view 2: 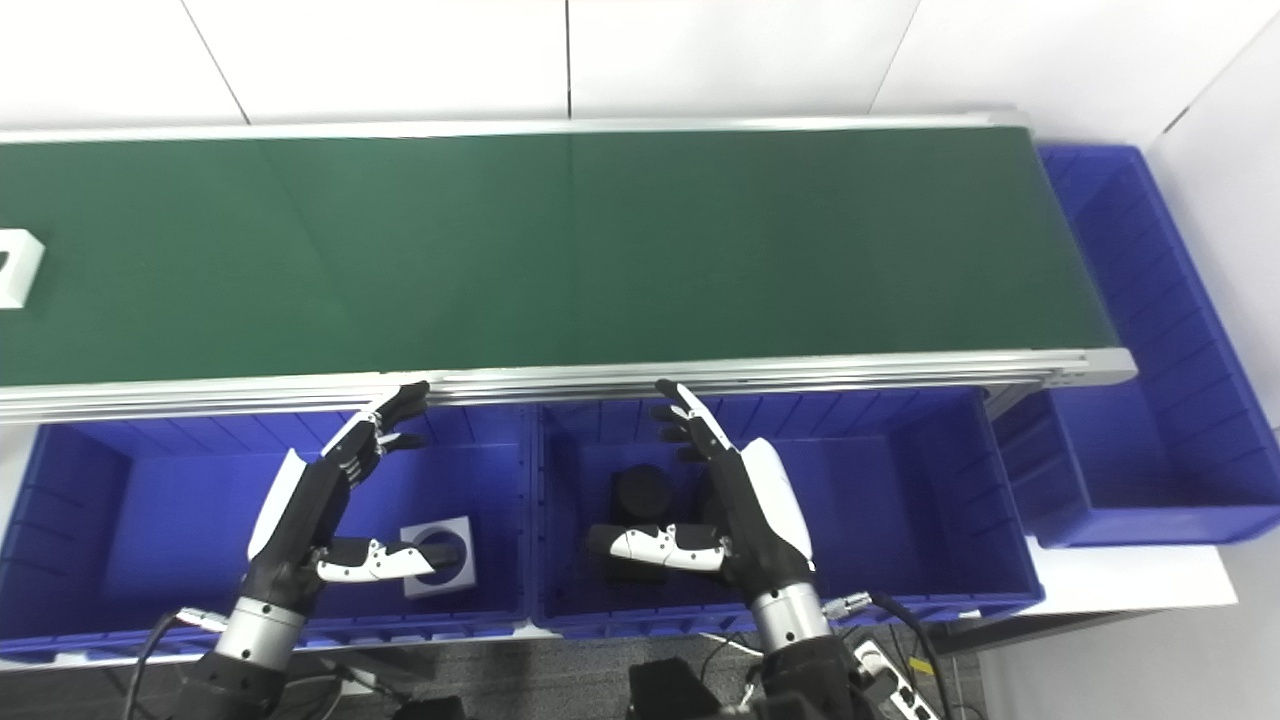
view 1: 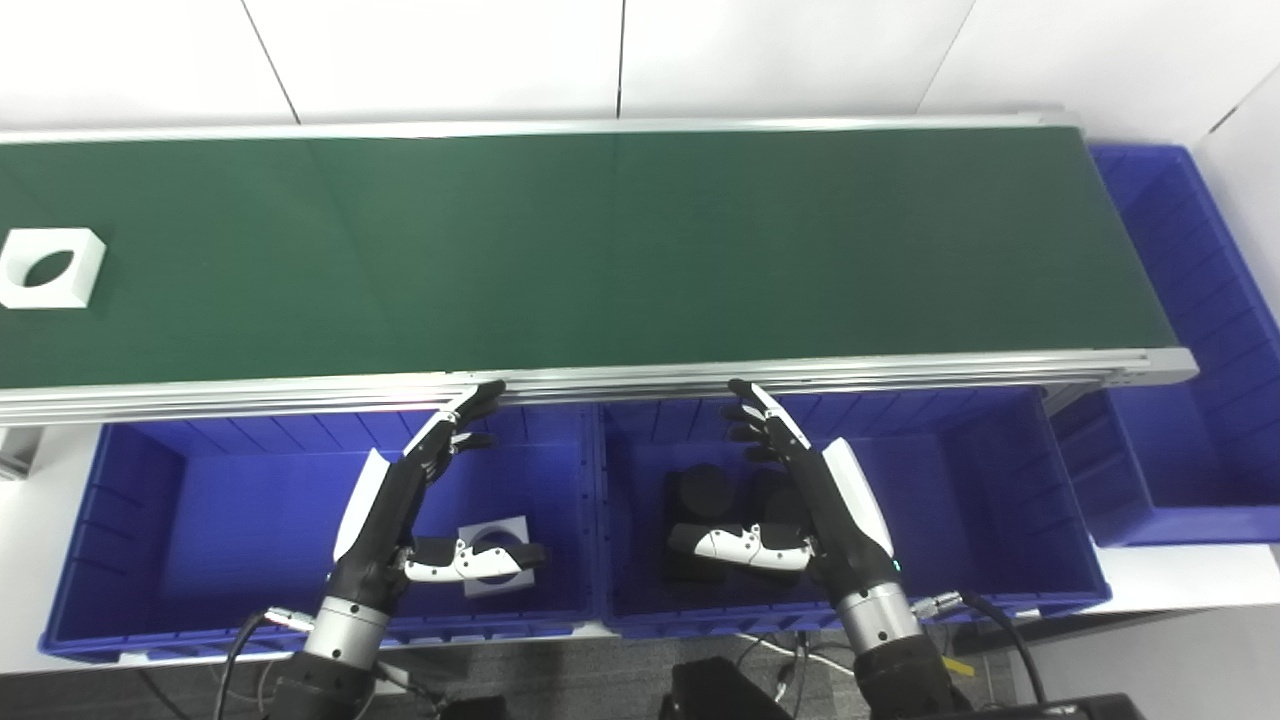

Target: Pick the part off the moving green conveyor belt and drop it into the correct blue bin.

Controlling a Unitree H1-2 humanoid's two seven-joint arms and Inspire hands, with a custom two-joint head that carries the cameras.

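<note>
Waiting step, by the look of it — nothing picked yet. White square part with an oval hole (view 1: 48, 268) lying flat on the green conveyor belt (view 1: 600, 250) at the far left, well apart from both hands. Left hand (view 1: 405, 500) empty, fingers straight and apart, thumb stuck out sideways, hovering over the left blue bin (view 1: 130, 520) just below the belt's aluminium rail (view 1: 620, 382). Right hand (view 1: 800, 490) likewise spread and empty over the middle blue bin (view 1: 980, 500). Already 1 white square part (view 1: 500, 560) in the left bin, dark round parts (view 1: 705, 490) in the middle one; a 3rd bin (view 1: 1190, 300) at the belt's right end. Next move likely the left hand's — up over the rail, timed to the part's arrival, fingers closing on opposite edges, then release into the left bin among its match.
</note>
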